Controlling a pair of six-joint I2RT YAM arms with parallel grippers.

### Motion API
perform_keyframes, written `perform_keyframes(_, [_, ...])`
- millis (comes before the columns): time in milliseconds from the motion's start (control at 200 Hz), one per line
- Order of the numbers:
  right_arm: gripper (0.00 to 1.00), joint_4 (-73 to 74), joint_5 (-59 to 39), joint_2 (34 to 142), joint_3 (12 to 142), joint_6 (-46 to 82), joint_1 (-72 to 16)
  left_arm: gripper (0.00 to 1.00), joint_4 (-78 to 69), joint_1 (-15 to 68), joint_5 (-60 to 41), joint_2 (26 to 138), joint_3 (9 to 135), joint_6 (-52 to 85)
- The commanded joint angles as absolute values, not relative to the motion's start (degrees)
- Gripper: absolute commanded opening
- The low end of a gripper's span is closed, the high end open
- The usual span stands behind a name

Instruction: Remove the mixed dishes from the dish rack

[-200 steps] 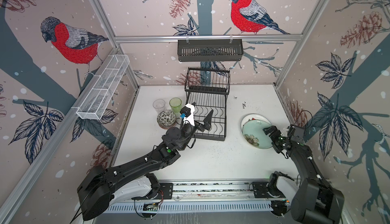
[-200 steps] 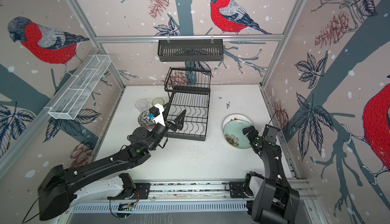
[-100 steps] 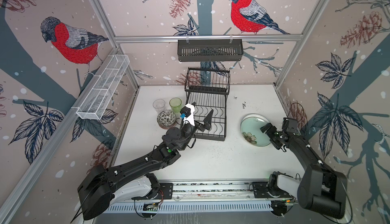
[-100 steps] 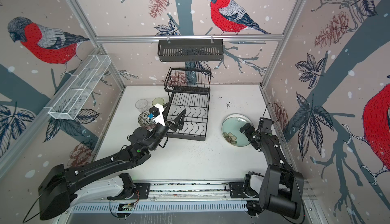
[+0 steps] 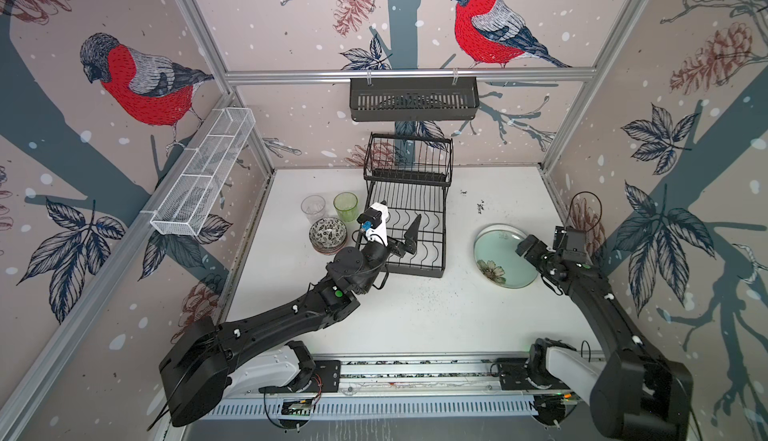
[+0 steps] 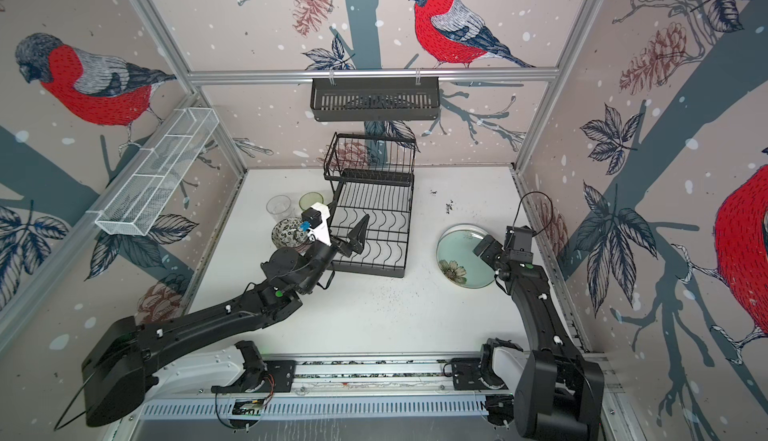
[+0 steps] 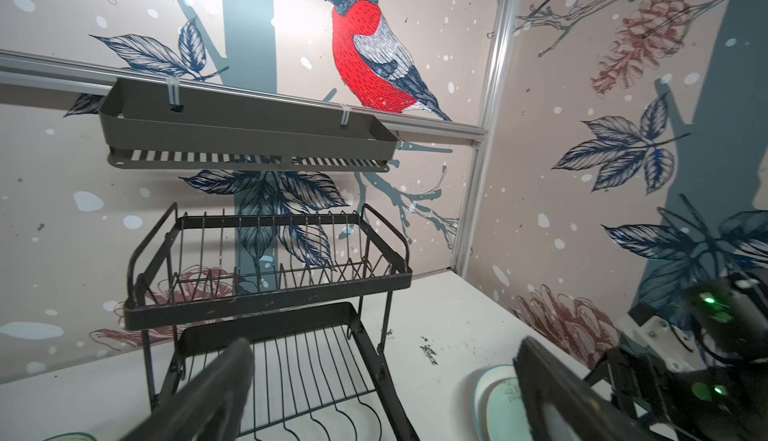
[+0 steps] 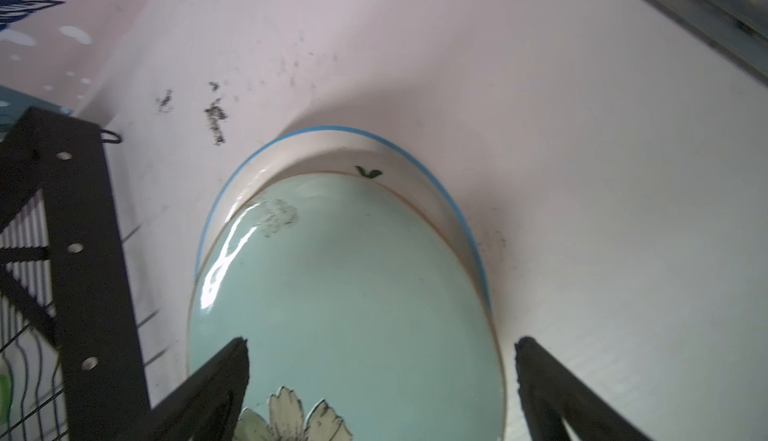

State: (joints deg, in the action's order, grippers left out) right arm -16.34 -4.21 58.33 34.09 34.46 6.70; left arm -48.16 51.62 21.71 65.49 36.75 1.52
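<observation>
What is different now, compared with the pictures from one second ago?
The right gripper, now open and holding nothing, shifted a little toward the back wall along the right edge of the green plate; its arm changed pose with it. The right gripper released the green plate onto the white plate. The left gripper, the rack, the bowls and the tumblers stayed in place.

I see the black wire dish rack (image 5: 419,271) upright, far middle. On its right, the pale green flower plate (image 5: 505,258) lies flat on a white plate (image 8: 332,148). On its left are the stacked patterned bowls (image 5: 327,233), with the green tumbler (image 5: 345,207) and clear tumbler (image 5: 313,209) behind them.
</observation>
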Motion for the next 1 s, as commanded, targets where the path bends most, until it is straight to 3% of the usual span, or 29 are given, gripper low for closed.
perform_keyframes(0, [1.0,-7.1,-0.2,55.4,32.9,34.3,3.2,0.98,-49.0,50.7,26.2,66.8,38.7,-3.0])
perform_keyframes(270, [1.0,14.9,10.6,49.6,25.4,25.3,-5.7,0.98,-45.0,42.2,28.8,71.0,41.2,-4.6])
perform_keyframes(400, [1.0,31.7,16.7,49.9,17.6,18.4,-10.0,0.98,-50.0,37.9,31.4,72.5,37.4,-6.9])
perform_keyframes(545, [1.0,48.4,21.9,50.8,10.0,11.8,-13.1,0.98,-57.8,35.8,40.8,73.3,32.0,-15.7])
perform_keyframes(810, [1.0,53.9,34.2,55.3,8.8,11.5,-14.2,0.98,-66.1,28.2,38.0,65.7,18.0,-18.5])
perform_keyframes(996, [1.0,51.4,38.2,56.1,9.1,11.3,-14.3,0.98,-73.3,22.6,34.9,67.0,9.6,-14.4])
